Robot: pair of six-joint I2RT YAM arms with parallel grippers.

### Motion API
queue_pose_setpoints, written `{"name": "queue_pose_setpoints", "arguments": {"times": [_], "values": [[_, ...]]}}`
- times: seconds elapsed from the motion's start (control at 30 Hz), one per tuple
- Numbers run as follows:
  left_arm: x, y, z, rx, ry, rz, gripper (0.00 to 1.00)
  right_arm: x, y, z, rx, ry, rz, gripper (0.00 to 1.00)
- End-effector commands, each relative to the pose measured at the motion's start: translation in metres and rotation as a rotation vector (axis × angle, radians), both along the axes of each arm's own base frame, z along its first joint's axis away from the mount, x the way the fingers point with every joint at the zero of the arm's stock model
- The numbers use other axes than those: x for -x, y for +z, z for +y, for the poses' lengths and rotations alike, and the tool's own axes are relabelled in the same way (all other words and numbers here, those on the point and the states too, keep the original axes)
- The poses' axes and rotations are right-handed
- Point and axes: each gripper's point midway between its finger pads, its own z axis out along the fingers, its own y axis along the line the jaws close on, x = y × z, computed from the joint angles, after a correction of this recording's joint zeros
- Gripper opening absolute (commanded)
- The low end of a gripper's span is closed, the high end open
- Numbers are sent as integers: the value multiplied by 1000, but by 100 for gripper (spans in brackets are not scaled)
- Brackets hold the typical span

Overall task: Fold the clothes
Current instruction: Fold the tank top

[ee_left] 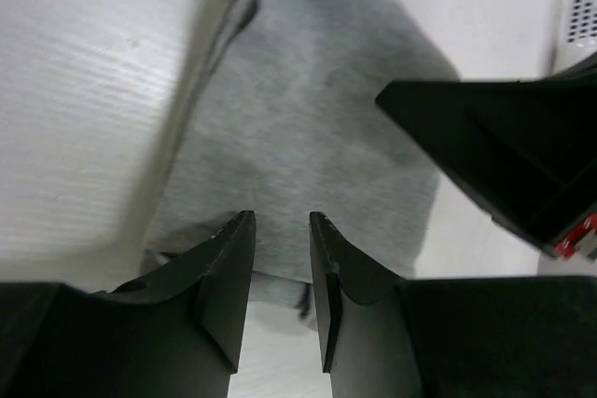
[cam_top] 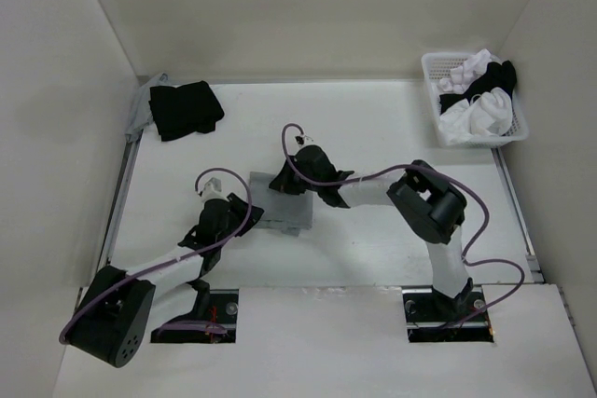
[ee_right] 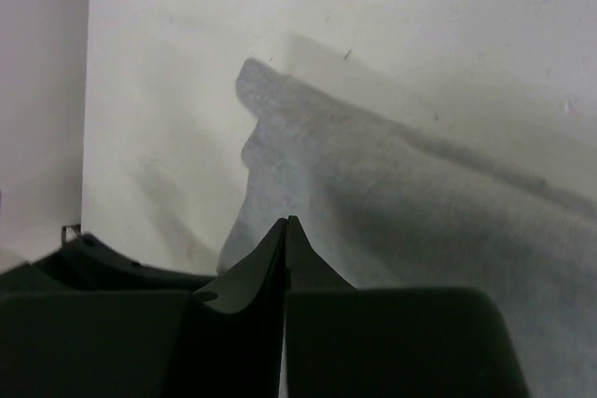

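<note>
The clothes (cam_top: pixel 283 212) are a light-grey knit top lying in a small folded stack at the middle of the table. My left gripper (cam_top: pixel 248 216) is at the stack's left edge. In the left wrist view it (ee_left: pixel 282 217) stands open, tips just over the near edge of the grey fabric (ee_left: pixel 298 118), with nothing gripped between the fingers. My right gripper (cam_top: pixel 280 184) is over the stack's far end. In the right wrist view it (ee_right: pixel 287 221) is shut, tips pressed together above the cloth (ee_right: pixel 420 221), no fabric showing between them.
A black folded garment (cam_top: pixel 185 109) lies at the back left on a grey piece (cam_top: pixel 143 104). A white basket (cam_top: pixel 432 81) with white and black bundled clothes stands at the back right. White walls enclose the table. The right arm's black body (ee_left: pixel 494 156) looms close beside my left gripper.
</note>
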Motion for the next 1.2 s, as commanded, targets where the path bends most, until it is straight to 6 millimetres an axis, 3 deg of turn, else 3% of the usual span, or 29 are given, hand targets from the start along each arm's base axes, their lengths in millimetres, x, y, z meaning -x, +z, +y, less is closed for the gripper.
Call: {"name": "queue_pose_setpoints", "arguments": {"times": [0.0,0.13,0.37,0.47,0.6,0.7,0.8,0.93,1.07,1.17], "values": [[-7,2,7,15,46,-46,28,-32,33,20,-184,-4,-29,2],[-2,-6,13,7,60,-26,28,-54,19,13,-185,-68,3,2],[2,2,15,22,59,-44,28,-77,13,7,-202,-146,46,3],[-2,25,12,31,50,-105,28,-76,43,9,-246,-126,1,4],[-10,69,18,7,64,-216,35,-67,106,-7,-298,-102,-115,8],[-15,89,32,-59,93,-262,41,-53,144,-37,-309,-114,-200,14],[-20,91,48,-121,120,-258,46,-38,158,-74,-282,-146,-265,22],[-21,79,67,-163,162,-197,49,-24,149,-134,-190,-256,-329,34],[-21,67,89,-201,222,-135,50,-24,129,-201,-98,-434,-369,45],[-20,63,108,-220,279,-114,50,-26,112,-237,-58,-539,-368,50]]}}
